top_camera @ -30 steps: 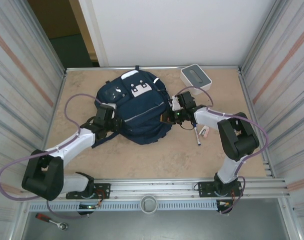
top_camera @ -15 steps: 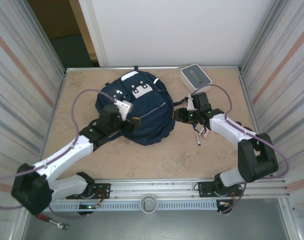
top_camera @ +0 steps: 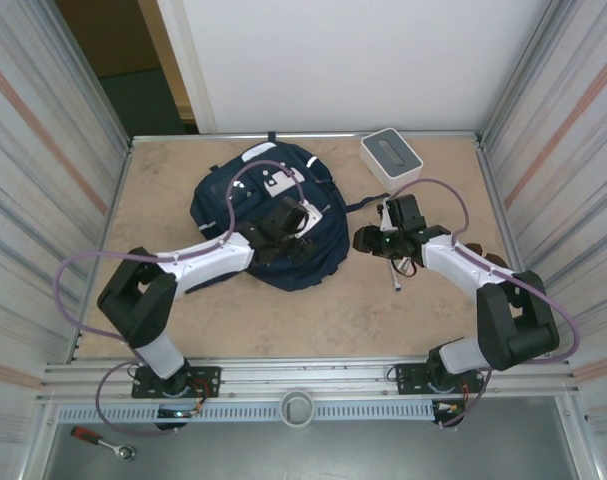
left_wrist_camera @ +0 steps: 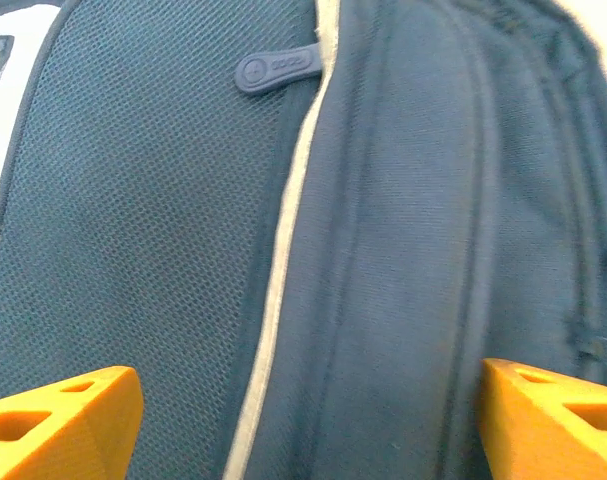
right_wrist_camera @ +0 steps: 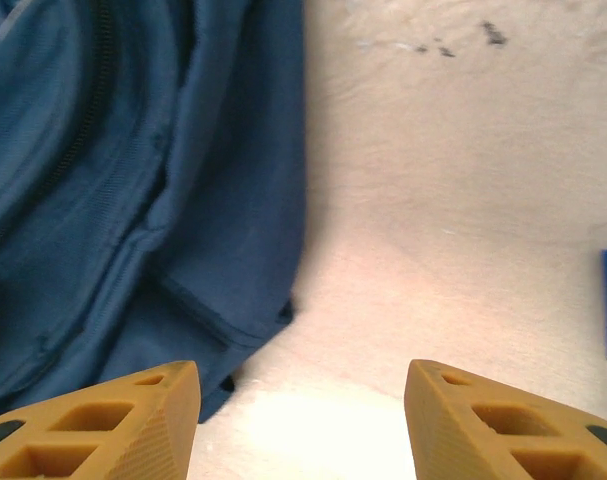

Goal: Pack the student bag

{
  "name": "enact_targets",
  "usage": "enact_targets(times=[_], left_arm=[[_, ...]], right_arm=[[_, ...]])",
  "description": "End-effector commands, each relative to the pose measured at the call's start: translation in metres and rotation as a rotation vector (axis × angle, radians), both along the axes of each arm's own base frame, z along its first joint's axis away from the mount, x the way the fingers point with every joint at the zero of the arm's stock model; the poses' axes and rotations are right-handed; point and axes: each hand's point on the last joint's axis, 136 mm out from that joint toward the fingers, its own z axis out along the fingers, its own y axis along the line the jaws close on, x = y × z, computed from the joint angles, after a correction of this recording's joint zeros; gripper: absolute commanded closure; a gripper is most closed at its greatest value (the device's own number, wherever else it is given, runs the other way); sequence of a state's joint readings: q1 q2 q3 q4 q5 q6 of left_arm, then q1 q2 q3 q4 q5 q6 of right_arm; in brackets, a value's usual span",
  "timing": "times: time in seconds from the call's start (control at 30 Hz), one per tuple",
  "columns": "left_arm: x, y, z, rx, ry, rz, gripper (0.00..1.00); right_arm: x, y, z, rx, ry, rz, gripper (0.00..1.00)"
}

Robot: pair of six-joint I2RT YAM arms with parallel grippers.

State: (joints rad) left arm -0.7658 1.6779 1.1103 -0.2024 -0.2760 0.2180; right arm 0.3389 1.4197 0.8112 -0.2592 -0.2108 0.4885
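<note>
Beige tabletop [top_camera: 183,310] carries the student bag [top_camera: 215,205] at frame centre: soft, floppy, so I'd pinch a seam fold. Both jaws stand open and empty.

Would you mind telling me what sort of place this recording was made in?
Probably a robot test cell, not a home: striped fabric curtains flank a tan table, and the left arm and right arm are bolted to an aluminium rail at its near edge. A navy backpack lies on the table.
</note>
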Motion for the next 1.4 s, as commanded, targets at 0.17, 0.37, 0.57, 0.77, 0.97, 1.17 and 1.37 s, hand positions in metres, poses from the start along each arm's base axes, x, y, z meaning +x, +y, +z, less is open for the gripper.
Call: enact_targets(times=[0.17, 0.37, 0.57, 0.77, 0.97, 1.17, 1.37], left_arm=[[0.021, 0.025, 0.021, -0.061, -0.001, 0.059, 0.34], [0.015, 0.022, 0.030, -0.123, 0.005, 0.030, 0.45], [0.012, 0.022, 0.037, -0.166, 0.011, 0.022, 0.58], [0.010, 0.024, 0.042, -0.196, 0.009, 0.026, 0.78], [0.013, 0.029, 0.052, -0.255, 0.001, 0.043, 0.83], [0.018, 0.039, 0.081, -0.399, -0.011, 0.059, 0.90], [0.018, 0.045, 0.120, -0.587, -0.023, 0.038, 1.00]], right_arm=[[-0.028, -0.057, -0.026, -0.358, 0.078, -0.150, 0.38], [-0.051, -0.063, -0.057, -0.451, 0.153, -0.182, 0.38], [-0.053, -0.066, -0.071, -0.474, 0.181, -0.192, 0.39], [-0.052, -0.060, -0.081, -0.477, 0.208, -0.154, 0.45], [-0.047, -0.044, -0.075, -0.428, 0.188, -0.105, 0.83], [-0.040, -0.025, -0.030, -0.331, 0.044, -0.077, 1.00], [-0.036, 0.048, 0.046, 0.094, -0.121, 0.043, 1.00]])
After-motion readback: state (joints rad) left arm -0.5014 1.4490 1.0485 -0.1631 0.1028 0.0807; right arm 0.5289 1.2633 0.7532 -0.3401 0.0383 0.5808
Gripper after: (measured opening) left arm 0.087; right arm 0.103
